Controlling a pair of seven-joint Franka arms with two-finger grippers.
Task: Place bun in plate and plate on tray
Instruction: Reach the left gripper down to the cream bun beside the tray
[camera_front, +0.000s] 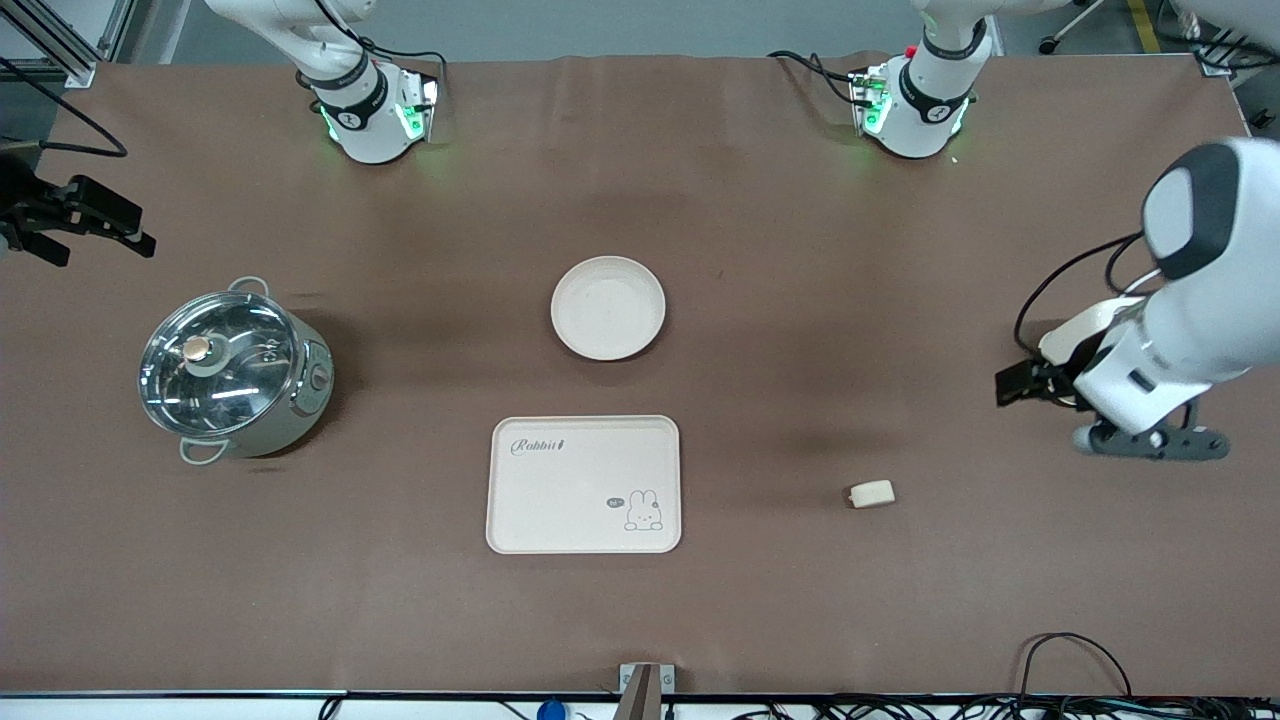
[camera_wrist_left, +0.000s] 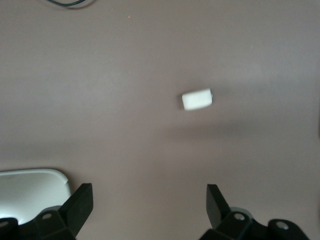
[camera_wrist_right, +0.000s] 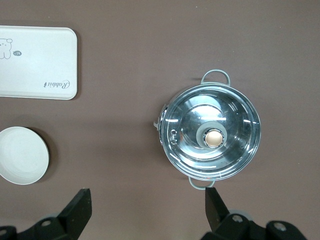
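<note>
Nearest me, the tray (camera_front: 583, 484) sits mid-counter (camera_front: 800, 620) toward the front edge, with the bun (camera_front: 871, 493) beside it toward the left arm's end, bare counter between. I see the plate (camera_front: 608, 307) empty, farther back than the tray. My left hand (camera_wrist_left: 149, 200) hangs over the counter near the bun, fingers apart. My right hand (camera_wrist_right: 147, 200) waits over the counter beside the lidded pot (camera_front: 234, 369), fingers apart.

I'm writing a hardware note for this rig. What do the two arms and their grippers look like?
Both arms have glossy white shells with dark grey joint bands and black cables; green lights glow at the bases. The left gripper and right gripper are black, with wedge-shaped black fingers on grey mounts. No sleeves show.
</note>
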